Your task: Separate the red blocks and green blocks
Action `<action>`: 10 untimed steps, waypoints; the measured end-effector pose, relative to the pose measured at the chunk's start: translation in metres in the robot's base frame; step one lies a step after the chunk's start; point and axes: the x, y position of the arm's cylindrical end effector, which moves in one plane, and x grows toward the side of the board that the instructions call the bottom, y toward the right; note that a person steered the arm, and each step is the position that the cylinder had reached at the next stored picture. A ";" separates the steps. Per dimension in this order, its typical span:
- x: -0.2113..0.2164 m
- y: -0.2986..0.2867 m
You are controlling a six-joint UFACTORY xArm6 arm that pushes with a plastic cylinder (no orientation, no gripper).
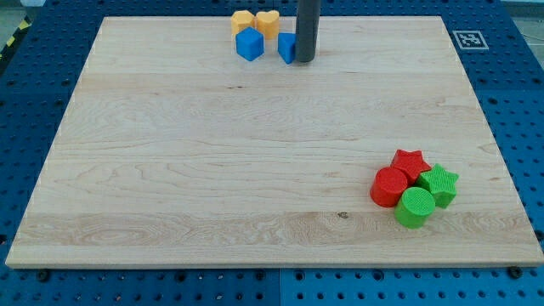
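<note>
A red star block (pixel 410 162) and a red round block (pixel 390 186) lie at the view's lower right, touching a green star block (pixel 440 184) and a green round block (pixel 416 207). The four form one tight cluster, red on the left and top, green on the right and bottom. My tip (pixel 305 60) is far away at the view's top centre, just right of a blue block (pixel 286 47).
A blue cube (pixel 250 44), a yellow block (pixel 243 21) and a yellow heart block (pixel 268 23) sit at the board's top edge left of my tip. The wooden board (pixel 212 153) lies on a blue pegboard table. A marker tag (pixel 469 39) is at the top right.
</note>
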 end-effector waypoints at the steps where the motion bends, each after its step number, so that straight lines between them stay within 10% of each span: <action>1: -0.004 -0.020; 10: 0.007 -0.099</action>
